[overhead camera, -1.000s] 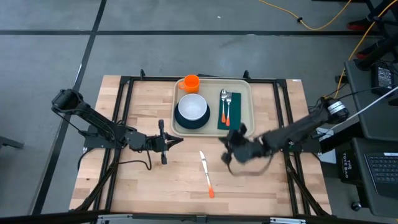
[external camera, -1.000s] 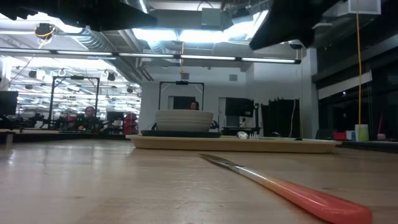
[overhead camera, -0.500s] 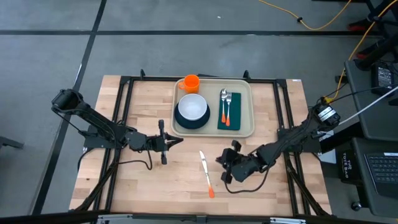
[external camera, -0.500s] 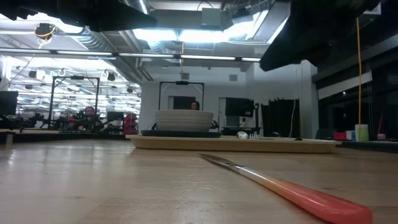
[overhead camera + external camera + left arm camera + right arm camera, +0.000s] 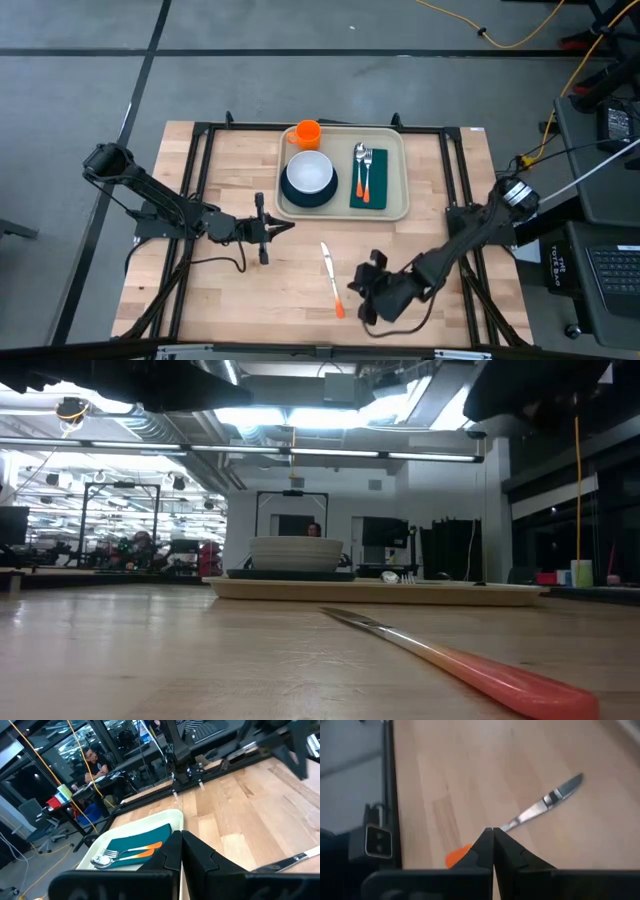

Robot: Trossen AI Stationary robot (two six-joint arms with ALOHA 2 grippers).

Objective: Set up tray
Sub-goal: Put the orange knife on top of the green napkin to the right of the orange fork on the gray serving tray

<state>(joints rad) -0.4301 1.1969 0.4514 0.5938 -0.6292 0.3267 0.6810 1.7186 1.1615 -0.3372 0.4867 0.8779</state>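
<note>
Knife still off tray; R claw closed beside it, nothing gripped.

Desk [image 5: 200,290] carries the tray [image 5: 396,210] at its 12 o'clock edge, w/ plate [image 5: 292,198] and bowl [image 5: 309,171] on it, napkin [image 5: 376,196] w/ spoon [image 5: 359,153] and fork [image 5: 368,156], orange cup [image 5: 307,131] at the tray's 11 o'clock corner. Knife [image 5: 331,280] lies bare on the desk at tray's 6 o'clock, handle toward the near edge. Right claw [image 5: 355,288] sits just at knife's 3 o'clock, fingers pressed together, empty. Left claw [image 5: 283,229] waits at tray's 8 o'clock, also pressed together. Risks, prob.: a closed claw coming down would shove or spin the knife instead of pinching it; flat thin blade may slip; handle near desk edge could get nudged off.
</note>
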